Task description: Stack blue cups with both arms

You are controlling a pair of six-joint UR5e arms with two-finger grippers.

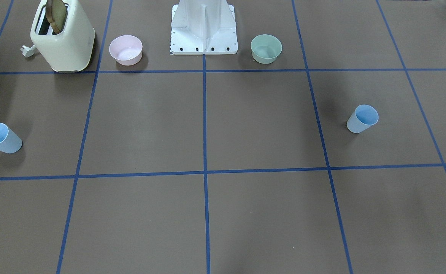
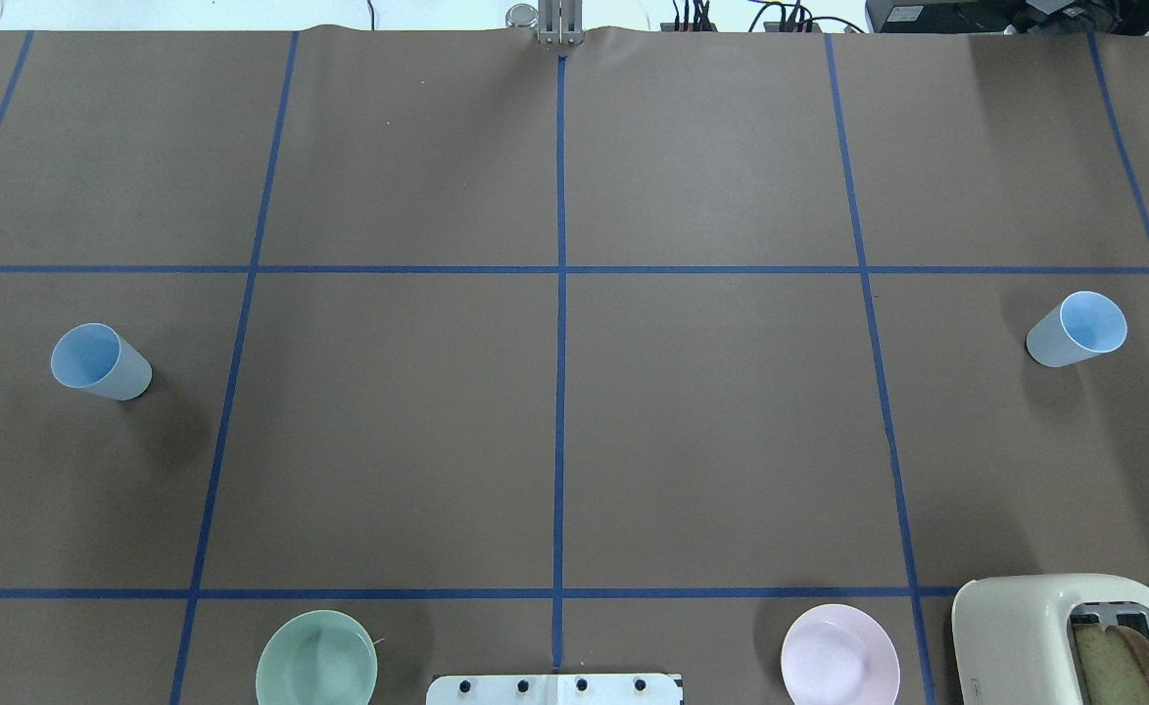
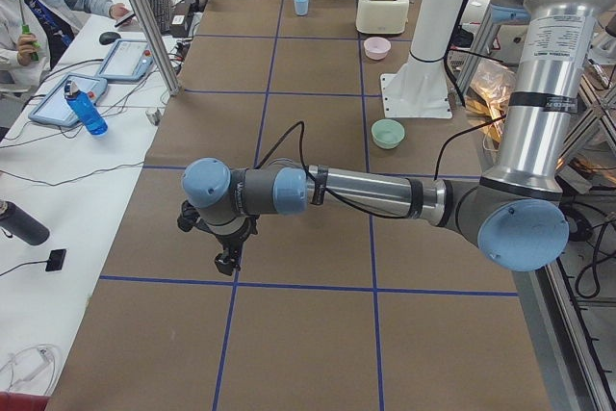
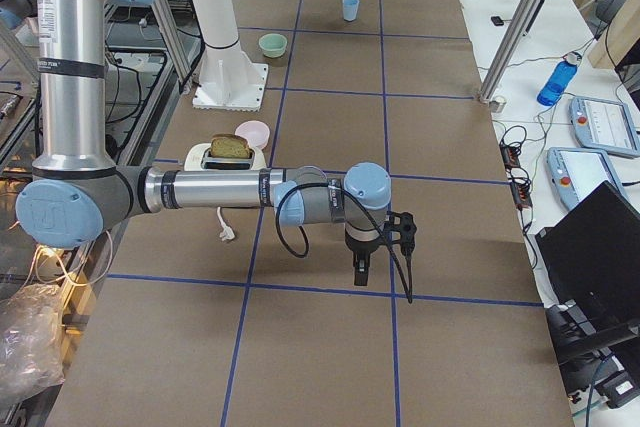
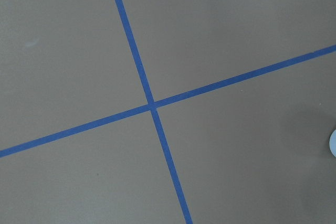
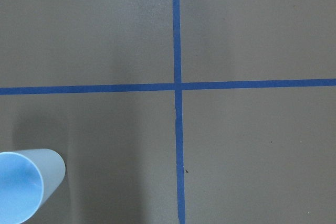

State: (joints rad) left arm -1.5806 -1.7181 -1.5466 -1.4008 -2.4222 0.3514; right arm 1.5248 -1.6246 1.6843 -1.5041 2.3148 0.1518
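Note:
Two pale blue cups stand upright and far apart on the brown table. One is on the robot's left side [image 2: 99,361] [image 1: 362,119] [image 4: 349,8]. The other is on its right side [image 2: 1077,329] [image 1: 0,138] [image 3: 301,4] and shows at the lower left of the right wrist view [image 6: 21,190]. A sliver of a cup shows at the right edge of the left wrist view [image 5: 333,142]. The left gripper [image 3: 228,262] and the right gripper [image 4: 360,269] point down over bare table. They show only in the side views, and both are open.
A cream toaster [image 2: 1064,636] with a slice of bread, a pink bowl [image 2: 839,656] and a green bowl [image 2: 316,663] stand near the white base post [image 1: 203,26]. Blue tape lines grid the table. An operators' desk runs along the far side [image 3: 87,93].

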